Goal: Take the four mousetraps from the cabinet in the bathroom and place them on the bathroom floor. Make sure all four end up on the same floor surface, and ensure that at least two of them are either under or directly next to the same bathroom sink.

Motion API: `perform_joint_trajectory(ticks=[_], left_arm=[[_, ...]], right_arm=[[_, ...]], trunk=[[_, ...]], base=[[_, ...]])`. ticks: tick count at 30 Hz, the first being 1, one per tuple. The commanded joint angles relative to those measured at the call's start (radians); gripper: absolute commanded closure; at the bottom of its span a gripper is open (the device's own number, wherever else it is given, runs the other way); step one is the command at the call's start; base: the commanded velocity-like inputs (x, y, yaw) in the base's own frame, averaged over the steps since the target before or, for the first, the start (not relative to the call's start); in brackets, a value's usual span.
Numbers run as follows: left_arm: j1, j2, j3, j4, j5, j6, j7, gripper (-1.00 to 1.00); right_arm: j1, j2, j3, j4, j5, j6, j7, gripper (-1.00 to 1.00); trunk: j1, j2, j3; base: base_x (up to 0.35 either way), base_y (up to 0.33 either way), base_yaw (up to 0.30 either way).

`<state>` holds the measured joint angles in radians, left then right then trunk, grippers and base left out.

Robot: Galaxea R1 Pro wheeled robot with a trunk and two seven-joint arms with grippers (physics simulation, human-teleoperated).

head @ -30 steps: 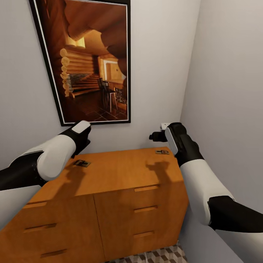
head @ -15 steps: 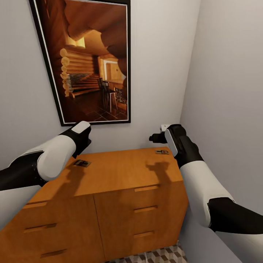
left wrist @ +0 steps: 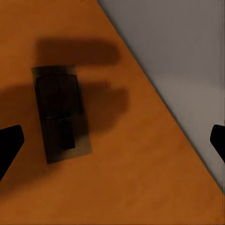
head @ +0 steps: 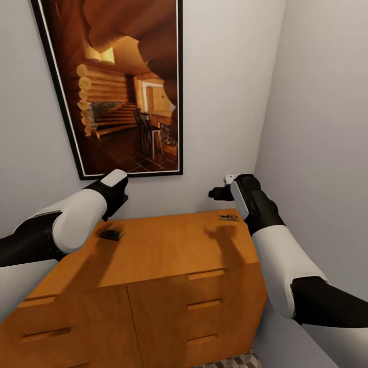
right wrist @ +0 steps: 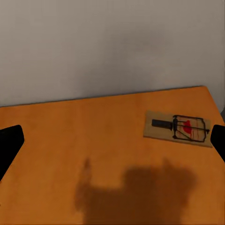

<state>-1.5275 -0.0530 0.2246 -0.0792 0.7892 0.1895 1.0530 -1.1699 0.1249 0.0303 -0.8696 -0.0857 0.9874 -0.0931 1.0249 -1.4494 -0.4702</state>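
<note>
Two mousetraps on the cabinet [head: 168, 245] top. One mousetrap [head: 111, 234] lies flat at the top's left rear, close to the back wall, in shadow under my left arm. In the left wrist view this trap [left wrist: 61, 114] reads dark, flat, long side running roughly along the finger direction, sitting between my two fingertips but closer to one of them; nothing touching it. My left gripper [left wrist: 112, 143] hangs above it, jaws spread wide, holding nothing; only the two dark fingertips [left wrist: 9, 145] show at the frame edges.

Second mousetrap [head: 228, 217] lies flat near the right rear corner of the cabinet top, just beside my right forearm in the head view. In the right wrist view it [right wrist: 177, 128] is well lit: tan plate, dark wire parts, red spot, close to the top's side edge and a little off the back wall. My right gripper [right wrist: 112, 143] is above the cabinet top, fingers wide apart, empty; the trap sits nearer one fingertip [right wrist: 218, 140] than the other. Its shadow falls on the wood near the trap.

Cabinet is orange-brown with bar-handle drawer fronts [head: 204, 305], set into a corner of pale grey walls. Framed picture [head: 122, 87] of a log interior hangs on the back wall above it. A strip of cube-pattern bathroom floor [head: 232, 363] shows at the cabinet's foot.
</note>
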Motion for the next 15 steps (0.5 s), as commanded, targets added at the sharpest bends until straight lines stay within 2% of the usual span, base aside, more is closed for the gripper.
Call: perform_joint_trajectory(ticks=[1, 8, 9, 10, 12, 14, 15], left_arm=[[0.000, 0.000, 0.007, -0.002, -0.009, 0.010, 0.005, -1.00], [0.000, 0.001, 0.008, -0.002, -0.012, 0.010, 0.005, -1.00], [0.000, 0.002, 0.008, -0.002, -0.013, 0.010, 0.006, -1.00], [0.000, 0.002, 0.008, -0.001, -0.013, 0.010, 0.009, -1.00], [0.000, 0.002, 0.007, -0.001, -0.013, 0.010, 0.011, -1.00], [0.000, 0.002, 0.007, 0.000, -0.012, 0.010, 0.014, -1.00], [0.000, 0.003, 0.007, 0.000, -0.012, 0.011, 0.015, -1.00]], right_arm=[[0.000, 0.000, 0.002, -0.002, -0.009, 0.004, -0.006, -1.00], [0.005, -0.010, -0.001, -0.011, -0.009, 0.011, 0.250, -1.00], [0.005, -0.014, -0.002, -0.011, -0.010, 0.012, 0.346, -1.00], [0.006, -0.041, -0.003, -0.005, -0.010, 0.016, 0.576, -1.00], [0.008, -0.066, -0.001, -0.002, -0.011, 0.019, 0.707, -1.00], [0.032, -0.132, 0.005, 0.007, -0.011, 0.022, 0.986, -1.00], [0.042, -0.149, 0.011, 0.010, -0.011, 0.023, 1.055, -1.00]], trunk=[[0.000, -0.001, -0.001], [0.000, -0.001, -0.001], [0.000, -0.001, -0.001], [0.000, -0.001, -0.001], [0.000, -0.001, -0.001], [0.000, -0.001, -0.001], [0.000, -0.001, -0.001]], base=[[0.056, 0.000, 0.000], [0.011, 0.000, 0.000], [0.003, 0.000, 0.000], [0.001, 0.000, 0.000], [0.001, 0.000, 0.000], [0.000, 0.000, 0.000], [0.000, 0.000, 0.000]])
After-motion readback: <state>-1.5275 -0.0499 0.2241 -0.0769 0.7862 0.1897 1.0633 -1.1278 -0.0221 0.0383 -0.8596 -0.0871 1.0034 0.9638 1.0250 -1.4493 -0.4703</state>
